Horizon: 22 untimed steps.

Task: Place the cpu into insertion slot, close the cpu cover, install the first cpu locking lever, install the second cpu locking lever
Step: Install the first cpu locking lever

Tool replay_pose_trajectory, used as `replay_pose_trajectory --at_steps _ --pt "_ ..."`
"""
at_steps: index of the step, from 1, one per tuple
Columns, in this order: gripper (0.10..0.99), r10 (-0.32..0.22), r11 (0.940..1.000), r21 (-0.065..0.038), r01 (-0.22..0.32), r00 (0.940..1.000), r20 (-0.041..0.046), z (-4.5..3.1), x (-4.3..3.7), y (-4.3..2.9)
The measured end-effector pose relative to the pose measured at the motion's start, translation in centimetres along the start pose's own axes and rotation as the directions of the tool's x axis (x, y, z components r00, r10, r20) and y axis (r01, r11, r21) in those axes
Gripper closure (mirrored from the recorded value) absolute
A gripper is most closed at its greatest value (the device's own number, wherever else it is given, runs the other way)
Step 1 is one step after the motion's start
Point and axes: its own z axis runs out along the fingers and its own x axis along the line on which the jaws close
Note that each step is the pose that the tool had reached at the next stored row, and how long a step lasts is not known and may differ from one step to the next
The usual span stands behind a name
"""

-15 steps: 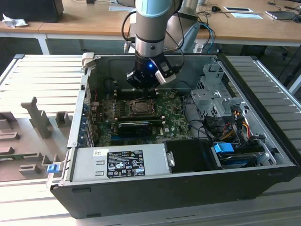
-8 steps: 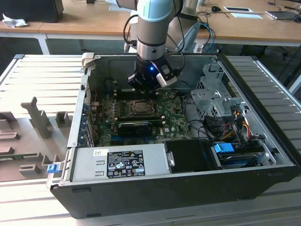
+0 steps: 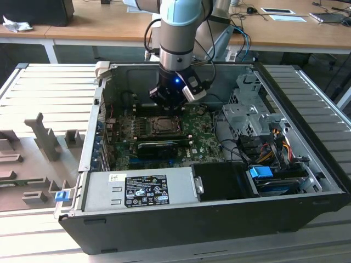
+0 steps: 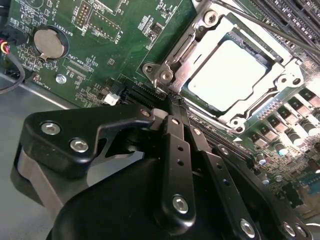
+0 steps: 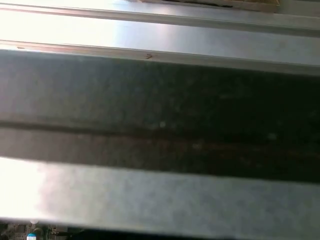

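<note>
One arm reaches straight down into the open case (image 3: 307,181), its gripper (image 4: 176,102) just beside the socket's corner, jaws together on nothing. At upper right of the second wrist view, the cpu (image 4: 227,75) lies under the closed cover (image 4: 192,47).

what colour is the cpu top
Pale silver-grey, framed by the silvery cpu cover; the cpu shows best in the second wrist view.

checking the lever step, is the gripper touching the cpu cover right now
Cannot tell. In the second wrist view the closed gripper ends right by a corner of the cpu cover, but no contact or gap shows plainly.
</note>
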Motion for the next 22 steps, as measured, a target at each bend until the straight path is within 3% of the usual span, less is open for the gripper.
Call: replay_pose_trajectory --at_steps 6,10,22 --pt "0.980 0.000 1.0000 0.000 0.000 1.0000 -0.0001 0.09 0.00 0.00" --pt "0.980 0.000 1.0000 0.001 0.000 1.0000 -0.0002 -1.20 -0.01 0.13" --pt "0.980 0.000 1.0000 0.001 0.000 1.0000 -0.0001 -1.24 0.03 -0.31"
